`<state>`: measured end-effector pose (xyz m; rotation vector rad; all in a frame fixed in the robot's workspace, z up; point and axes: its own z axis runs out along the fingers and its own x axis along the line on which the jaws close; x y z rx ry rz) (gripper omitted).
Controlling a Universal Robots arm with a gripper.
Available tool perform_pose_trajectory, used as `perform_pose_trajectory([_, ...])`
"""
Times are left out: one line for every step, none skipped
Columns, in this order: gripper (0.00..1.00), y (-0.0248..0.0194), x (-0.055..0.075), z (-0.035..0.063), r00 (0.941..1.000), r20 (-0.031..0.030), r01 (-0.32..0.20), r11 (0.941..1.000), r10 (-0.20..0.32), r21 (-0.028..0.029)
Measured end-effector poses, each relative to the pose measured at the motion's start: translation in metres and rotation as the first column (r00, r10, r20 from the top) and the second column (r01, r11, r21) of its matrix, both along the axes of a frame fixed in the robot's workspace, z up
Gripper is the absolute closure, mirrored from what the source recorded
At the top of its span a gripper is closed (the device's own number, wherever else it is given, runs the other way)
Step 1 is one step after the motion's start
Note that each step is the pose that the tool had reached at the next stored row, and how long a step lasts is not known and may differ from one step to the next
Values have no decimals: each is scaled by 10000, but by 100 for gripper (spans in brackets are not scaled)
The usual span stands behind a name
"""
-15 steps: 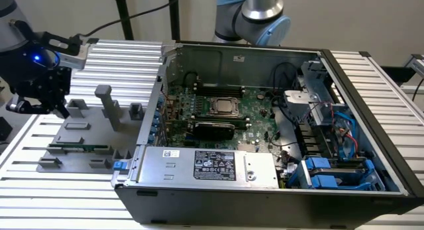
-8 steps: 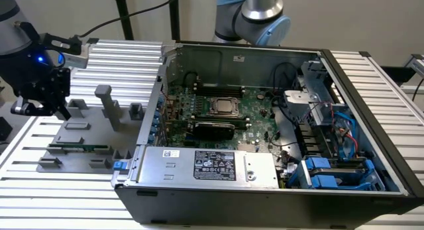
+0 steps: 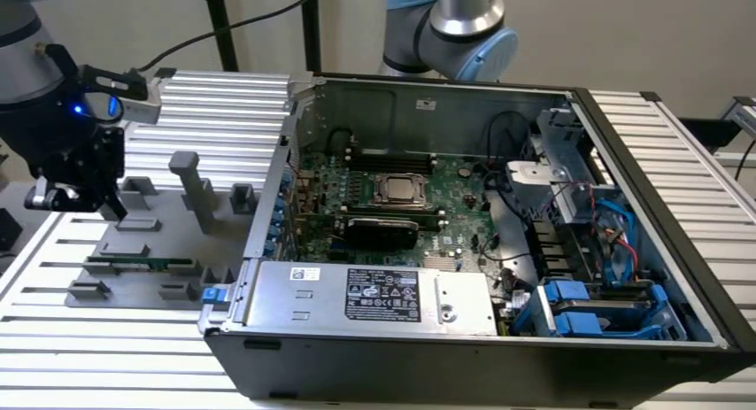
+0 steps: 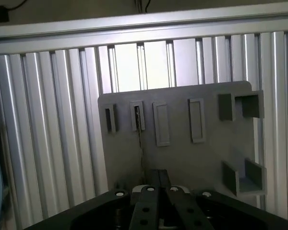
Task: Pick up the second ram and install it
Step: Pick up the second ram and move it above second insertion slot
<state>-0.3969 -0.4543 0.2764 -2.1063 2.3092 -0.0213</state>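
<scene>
At the exterior view's left, the claw (image 3: 115, 210) hangs over the far-left corner of a grey holder plate (image 3: 154, 242), its fingers pressed together (in the wrist view the claw (image 4: 158, 181) shows them meeting above the plate's slotted blocks). The second ram (image 3: 136, 262) lies on edge between small holder blocks near the plate's front, well apart from the claw. To the right stands an open computer case (image 3: 473, 357): inside are a green motherboard (image 3: 455, 220) with a silver processor socket (image 3: 399, 190), a black-topped expansion card (image 3: 378, 227) just in front of the socket, a grey power supply (image 3: 366, 295) and blue drive bays (image 3: 590, 311). Everything rests on a ribbed aluminium counter (image 3: 95, 344); behind it are a pale wall (image 3: 661, 29) and another arm's base (image 3: 455, 25).
</scene>
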Motion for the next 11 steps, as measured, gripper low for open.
perform_pose_trajectory([89, 1, 0, -13, 10000, -1, -25, 10000, 25, -36])
perform_pose_trajectory([89, 1, 1, -28, 10000, 0, -42, 10000, 42, -68])
perform_pose_trajectory([89, 1, 4, -45, 10000, 0, -52, 9999, 52, -96])
perform_pose_trajectory([88, 2, 8, -63, 10000, 0, -59, 9999, 59, -117])
perform_pose_trajectory([88, 2, 11, -80, 10000, -1, -63, 9999, 63, -132])
perform_pose_trajectory([83, 3, 16, -100, 10000, -1, -69, 9999, 69, -141])
perform_pose_trajectory([83, 3, 21, -118, 10000, -1, -75, 9999, 75, -146])
perform_pose_trajectory([70, 3, 26, -135, 10000, -1, -81, 9999, 81, -150])
perform_pose_trajectory([70, 3, 30, -154, 10000, 0, -86, 9998, 86, -153])
perform_pose_trajectory([70, 3, 33, -172, 10000, -1, -90, 9998, 90, -156])
perform_pose_trajectory([64, 3, 37, -191, 10000, 0, -96, 9998, 96, -158])
